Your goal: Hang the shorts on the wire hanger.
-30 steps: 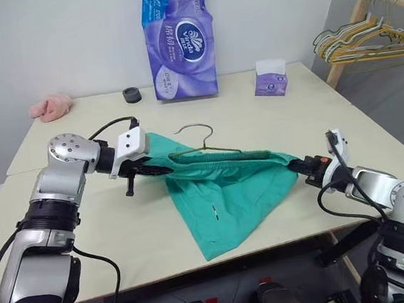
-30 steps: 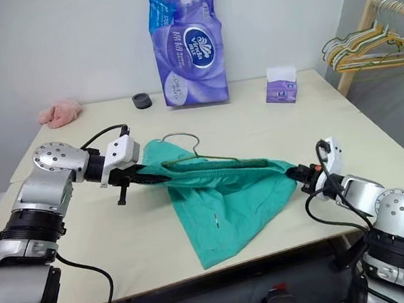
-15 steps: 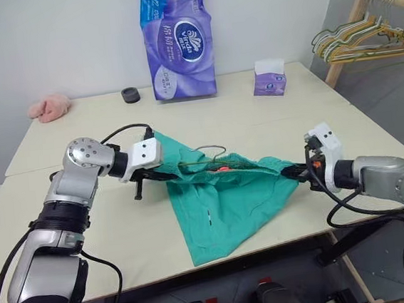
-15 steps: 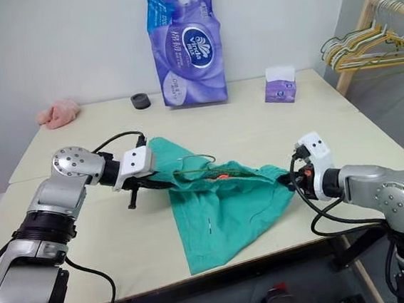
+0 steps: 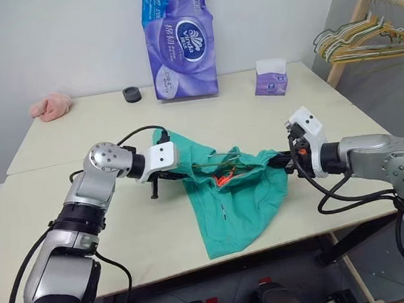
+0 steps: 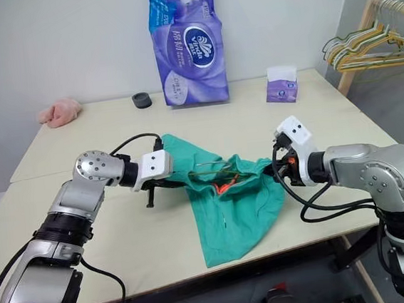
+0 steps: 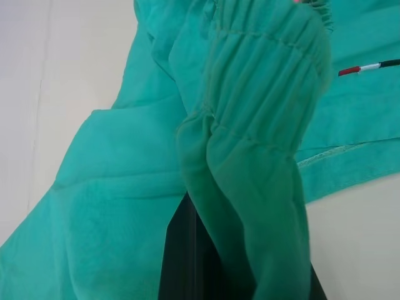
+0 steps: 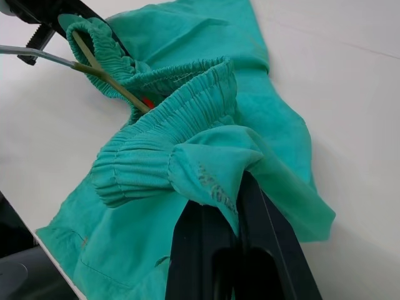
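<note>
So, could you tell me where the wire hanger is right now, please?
The wire hanger lies mid-table in the head views, mostly tucked inside the shorts' waistband, between the left gripper and the right gripper.

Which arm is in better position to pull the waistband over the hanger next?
Right, probably. The left tool grips the shorts where the wire hanger enters; the right tool grips the far end.

Table [image 5: 79, 138] — pale beige top, seam across its near-left part. On it: purple tissue pack [image 5: 179, 42] upright at far edge; black ring [image 5: 132, 94] beside it; pink cloth lump [image 5: 50, 106] far left; small purple tissue box [image 5: 271, 79] far right; teal shorts [image 5: 239, 198] partly resting near the front edge.
</note>
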You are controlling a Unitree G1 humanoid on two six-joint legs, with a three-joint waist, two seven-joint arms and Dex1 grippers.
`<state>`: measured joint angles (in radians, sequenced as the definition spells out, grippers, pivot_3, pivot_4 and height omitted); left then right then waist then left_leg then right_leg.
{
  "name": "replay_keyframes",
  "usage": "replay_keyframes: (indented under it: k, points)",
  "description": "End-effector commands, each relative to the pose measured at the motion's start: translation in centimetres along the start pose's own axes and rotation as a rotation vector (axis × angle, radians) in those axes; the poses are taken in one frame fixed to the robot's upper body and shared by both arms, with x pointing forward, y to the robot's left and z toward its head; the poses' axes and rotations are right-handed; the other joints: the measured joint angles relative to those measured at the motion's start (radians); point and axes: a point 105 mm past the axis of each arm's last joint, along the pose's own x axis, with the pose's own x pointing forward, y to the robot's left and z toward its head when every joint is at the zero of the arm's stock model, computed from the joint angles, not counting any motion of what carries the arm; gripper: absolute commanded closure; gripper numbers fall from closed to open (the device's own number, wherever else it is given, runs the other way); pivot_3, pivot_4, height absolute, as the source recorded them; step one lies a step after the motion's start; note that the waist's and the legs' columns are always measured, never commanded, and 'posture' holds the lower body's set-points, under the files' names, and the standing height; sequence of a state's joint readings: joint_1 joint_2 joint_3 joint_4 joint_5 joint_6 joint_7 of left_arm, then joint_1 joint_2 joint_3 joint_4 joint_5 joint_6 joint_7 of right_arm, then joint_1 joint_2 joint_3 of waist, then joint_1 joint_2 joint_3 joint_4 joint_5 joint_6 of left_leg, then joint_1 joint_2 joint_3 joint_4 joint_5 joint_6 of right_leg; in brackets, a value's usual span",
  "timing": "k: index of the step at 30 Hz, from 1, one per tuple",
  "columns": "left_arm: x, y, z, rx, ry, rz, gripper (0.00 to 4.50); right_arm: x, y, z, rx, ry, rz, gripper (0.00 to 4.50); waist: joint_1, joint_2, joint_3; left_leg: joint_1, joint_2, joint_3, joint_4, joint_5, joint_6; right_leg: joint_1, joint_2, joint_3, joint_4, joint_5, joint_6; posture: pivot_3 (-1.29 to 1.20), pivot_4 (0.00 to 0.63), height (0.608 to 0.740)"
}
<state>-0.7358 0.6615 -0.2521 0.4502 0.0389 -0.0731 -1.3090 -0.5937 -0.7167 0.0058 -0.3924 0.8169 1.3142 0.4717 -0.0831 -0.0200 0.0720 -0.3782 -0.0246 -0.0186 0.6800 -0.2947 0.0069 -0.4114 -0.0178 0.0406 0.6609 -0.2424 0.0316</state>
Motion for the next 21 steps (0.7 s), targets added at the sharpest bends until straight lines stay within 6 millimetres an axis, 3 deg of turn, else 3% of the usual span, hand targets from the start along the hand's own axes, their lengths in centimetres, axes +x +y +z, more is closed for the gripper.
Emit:
replay_keyframes:
  k: [1, 7, 11, 15, 21]
  points:
    - [-0.1, 0.6, 0.8, 0.025, -0.029, 0.047, 4.50, -1.1, -0.1, 0.2, -0.098, -0.019, -0.026, 3.83, 0.001, 0.000, 0.000, 0.000, 0.000, 0.000, 0.000, 0.000, 0.000, 0.000, 0.000, 0.000, 0.000, 0.000, 0.000, -0.12, 0.050, 0.740]
    - [0.4, 0.1, 0.9, 0.013, -0.054, 0.042, 4.50, -3.0, -0.5, -2.7, -0.388, 0.135, -0.067, 1.77, 0.000, 0.000, 0.000, 0.000, 0.000, 0.000, 0.000, 0.000, 0.000, 0.000, 0.000, -0.001, -0.001, 0.000, 0.000, -0.12, 0.054, 0.740]
    - [0.7, -0.4, 1.0, 0.010, -0.062, 0.024, 4.50, -3.6, -2.0, -4.4, -0.525, 0.207, -0.143, 0.43, -0.002, 0.000, 0.000, 0.000, 0.000, 0.000, 0.000, 0.000, 0.000, 0.000, 0.000, 0.000, -0.001, 0.000, 0.000, -0.12, 0.054, 0.740]
    - [0.9, -0.7, 1.0, 0.009, -0.062, 0.013, 4.50, -3.5, -2.5, -5.2, -0.668, 0.195, -0.180, 0.43, -0.001, 0.000, 0.000, 0.000, 0.000, 0.001, 0.000, 0.000, 0.000, 0.000, 0.000, 0.000, -0.002, 0.000, 0.001, -0.12, 0.053, 0.740]
    - [1.0, -0.8, 0.9, 0.007, -0.060, 0.000, 4.50, -2.0, -3.4, -5.3, -0.896, 0.174, -0.248, 0.43, 0.000, 0.000, 0.000, 0.000, 0.000, 0.002, 0.000, 0.000, 0.000, 0.000, 0.000, 0.001, -0.001, 0.000, 0.001, -0.12, 0.053, 0.740]
